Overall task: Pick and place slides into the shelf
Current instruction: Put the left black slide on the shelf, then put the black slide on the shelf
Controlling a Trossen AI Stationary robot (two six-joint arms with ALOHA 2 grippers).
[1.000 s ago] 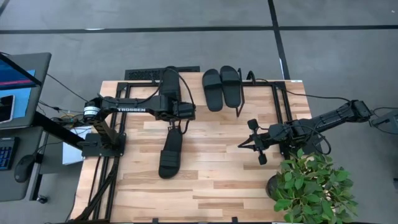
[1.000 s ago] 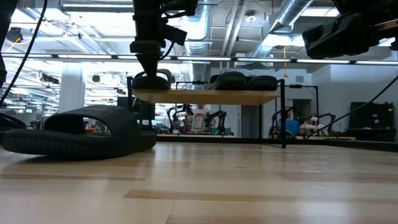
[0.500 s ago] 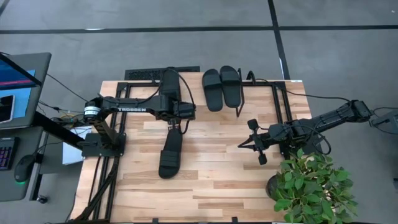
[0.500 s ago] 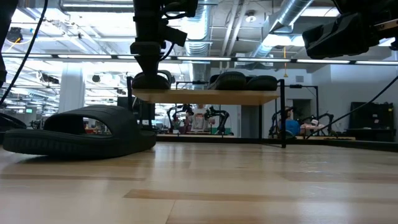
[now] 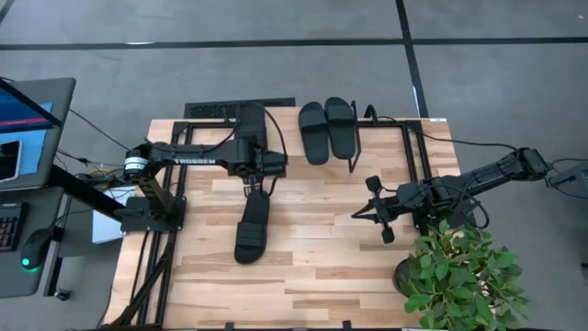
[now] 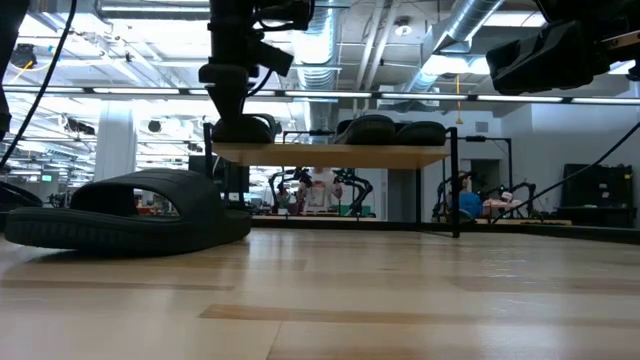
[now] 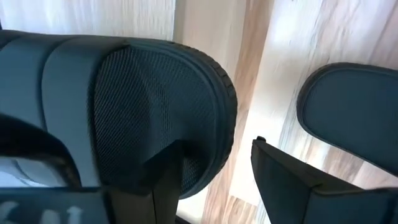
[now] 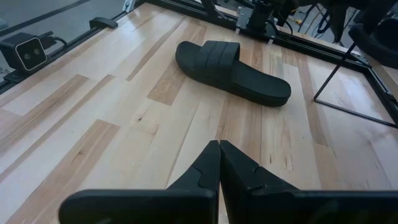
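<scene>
Slides: three rest on the shelf (image 6: 330, 155), a pair (image 5: 327, 129) side by side and a single one (image 5: 251, 124) at its other end. The left gripper (image 5: 252, 180) hangs at that single slide's toe, fingers (image 7: 280, 180) spread apart. A fourth slide (image 5: 251, 227) lies on the tabletop (image 5: 322, 267) in front of the shelf. The right gripper (image 5: 360, 212) waits off to the side, fingers (image 8: 208, 168) pressed together.

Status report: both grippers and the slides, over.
Left gripper open above the third slide on the shelf. Right gripper shut, waiting over the table. Last slide on table, path clear.
</scene>
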